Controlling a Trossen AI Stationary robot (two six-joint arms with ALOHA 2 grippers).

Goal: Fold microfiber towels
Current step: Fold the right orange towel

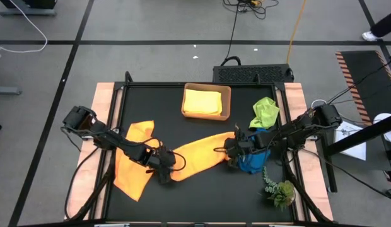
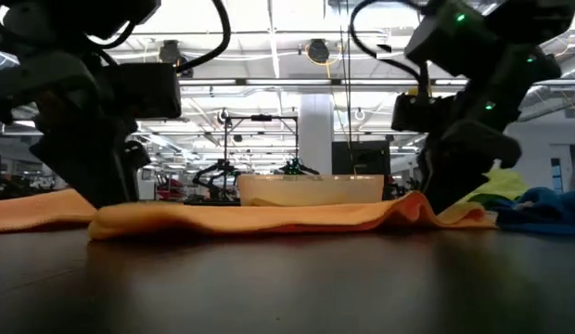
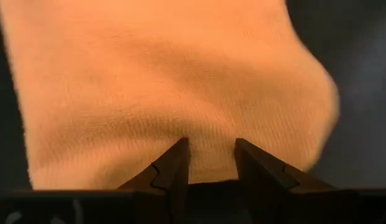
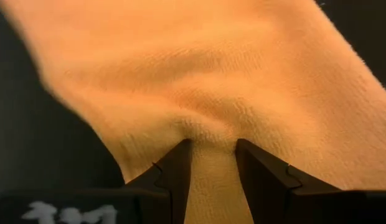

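Observation:
An orange microfiber towel (image 1: 198, 156) lies as a long band across the middle of the black table, and both grippers are shut on it. My left gripper (image 1: 165, 165) is at its left end and my right gripper (image 1: 234, 147) at its right end. A second orange towel (image 1: 134, 165) lies spread out to the left, under the left arm. A yellow towel (image 1: 202, 101) lies in the tan tray (image 1: 226, 93) at the back. A lime green towel (image 1: 265, 111) and a blue towel (image 1: 251, 162) lie crumpled at the right. My left gripper pinches the orange towel's left end (image 3: 211, 163) between its two fingers, slanting down from the table's left. The cloth bulges just past the fingertips (image 3: 175, 163). That end rests on the table (image 2: 116, 221); one layer or several, I cannot tell. My right gripper pinches the towel's right end (image 4: 211, 152) between its two fingers, slanting down from the table's right. The cloth puckers at the fingertips (image 4: 180, 158). This end stands a little raised (image 2: 419, 206), while the rest of the towel lies slack along the table.
A small leafy plant sprig (image 1: 279, 189) lies near the front right corner, close to the blue towel. Light wooden strips (image 1: 102, 101) edge the table on the left and right. Bare black table (image 1: 208, 195) lies in front of the towel.

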